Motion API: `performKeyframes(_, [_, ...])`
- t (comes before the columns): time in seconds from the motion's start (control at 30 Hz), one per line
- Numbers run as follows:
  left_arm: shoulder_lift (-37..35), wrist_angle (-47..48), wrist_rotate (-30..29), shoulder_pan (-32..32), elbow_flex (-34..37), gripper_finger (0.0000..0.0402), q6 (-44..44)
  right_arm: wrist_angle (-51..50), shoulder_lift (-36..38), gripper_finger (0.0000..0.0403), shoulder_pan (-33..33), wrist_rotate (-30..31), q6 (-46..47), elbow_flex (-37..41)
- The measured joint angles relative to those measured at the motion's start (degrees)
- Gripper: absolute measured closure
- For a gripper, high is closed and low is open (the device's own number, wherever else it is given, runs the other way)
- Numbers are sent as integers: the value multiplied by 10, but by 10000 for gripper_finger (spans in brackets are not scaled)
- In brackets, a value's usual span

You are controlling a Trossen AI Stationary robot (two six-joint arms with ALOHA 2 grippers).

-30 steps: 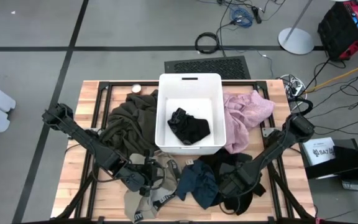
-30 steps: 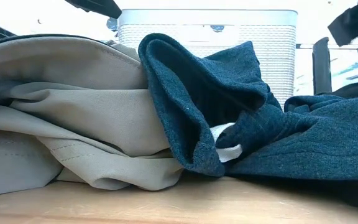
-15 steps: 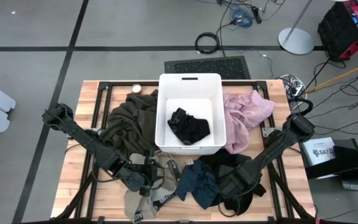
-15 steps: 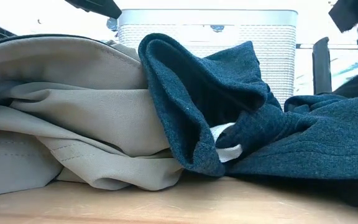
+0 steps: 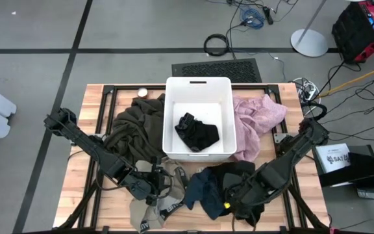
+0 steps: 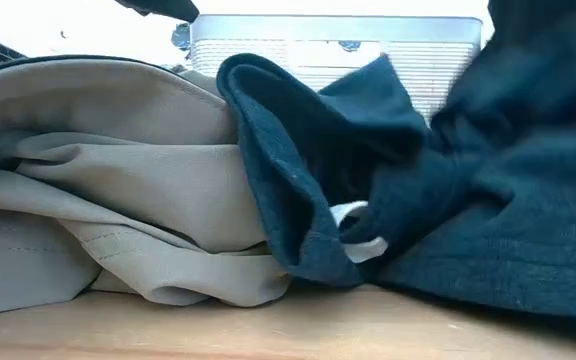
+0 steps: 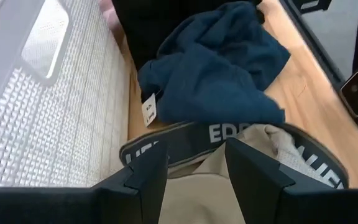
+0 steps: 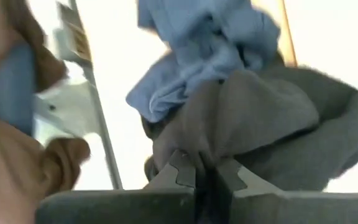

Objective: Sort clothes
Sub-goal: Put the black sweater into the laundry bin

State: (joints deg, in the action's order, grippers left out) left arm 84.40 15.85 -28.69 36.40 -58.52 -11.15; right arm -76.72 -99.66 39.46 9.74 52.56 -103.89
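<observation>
We record the right gripper (image 8: 205, 174) with its fingers (image 8: 178, 169) pinched nearly together on a fold of the black garment (image 8: 266, 124), which bunches up directly above the tips; in the high view this gripper (image 5: 234, 200) sits at the near edge of the table (image 5: 76, 188), raised high with the black garment (image 5: 239, 170). Just beside it lies the navy-teal garment (image 5: 206, 192), touching the black one; in the low view its dark folds (image 6: 408, 190) fill the right half and rest against the beige garment (image 6: 98, 170). The left gripper (image 7: 194, 165) has its fingers (image 7: 253, 174) spread moderately, nothing between them, hovering over the beige garment's lettered waistband (image 7: 229, 132); the navy-teal piece (image 7: 216, 68) lies just past it, with a small white tag (image 7: 148, 112) showing. From above, the left gripper (image 5: 149, 185) is over the beige garment (image 5: 154, 207), near the bin's (image 5: 198, 86) front wall. The olive garment (image 5: 132, 127) is heaped against the bin's left side, the pink one (image 5: 255, 120) against its right. A second black piece (image 5: 197, 130) lies inside the bin.
</observation>
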Motion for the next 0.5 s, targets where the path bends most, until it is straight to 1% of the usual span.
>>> performKeyframes(0.3, [0,-59,46,0,0,230,38,8,0,402,0,76,-101,-134])
performKeyframes(0.5, [0,-69,48,4,0,230,45,83,0,403,-1,109,-226,-199])
